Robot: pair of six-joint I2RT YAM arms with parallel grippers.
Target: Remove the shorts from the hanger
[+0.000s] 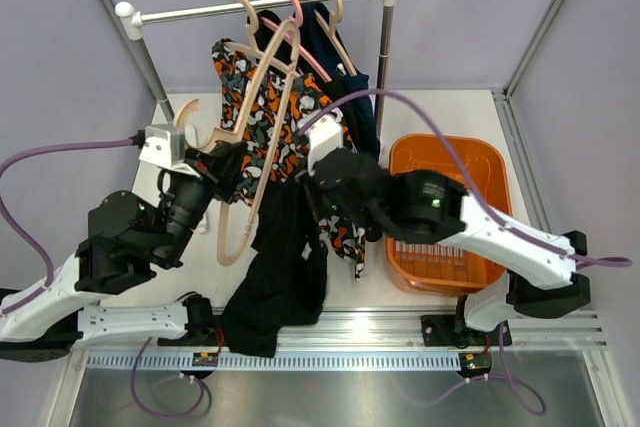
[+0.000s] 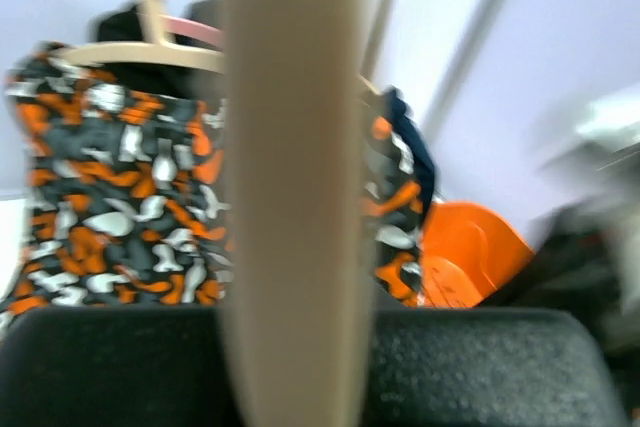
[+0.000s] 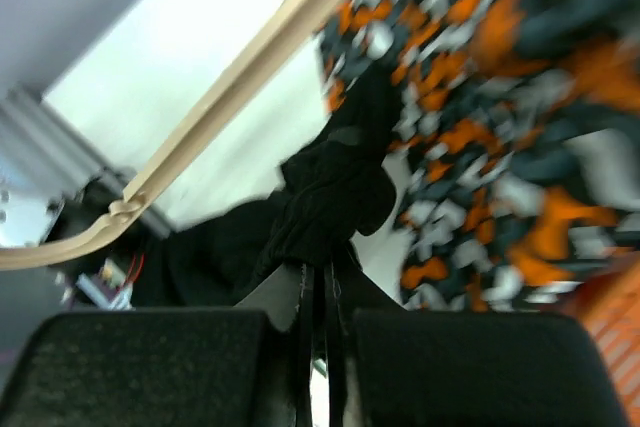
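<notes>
My left gripper (image 1: pixel 222 162) is shut on a beige hanger (image 1: pixel 262 172), held off the rail and slanting down over the table. In the left wrist view the hanger's bar (image 2: pixel 290 147) stands clamped between the fingers of that gripper (image 2: pixel 295 347). My right gripper (image 1: pixel 312 179) is shut on a bunched fold of black shorts (image 1: pixel 280 277), which hang limp beside the hanger's lower end. The right wrist view shows that gripper (image 3: pixel 320 337), the black shorts (image 3: pixel 330 187) and the hanger (image 3: pixel 230 77) up to the left. Whether cloth and hanger still touch is unclear.
Patterned shorts (image 1: pixel 250 97) and dark navy shorts (image 1: pixel 362 117) hang from hangers on the white rail (image 1: pixel 260 5), among them a pink hanger (image 1: pixel 300 32). An orange basket (image 1: pixel 450 217) stands at the right of the table, under my right arm.
</notes>
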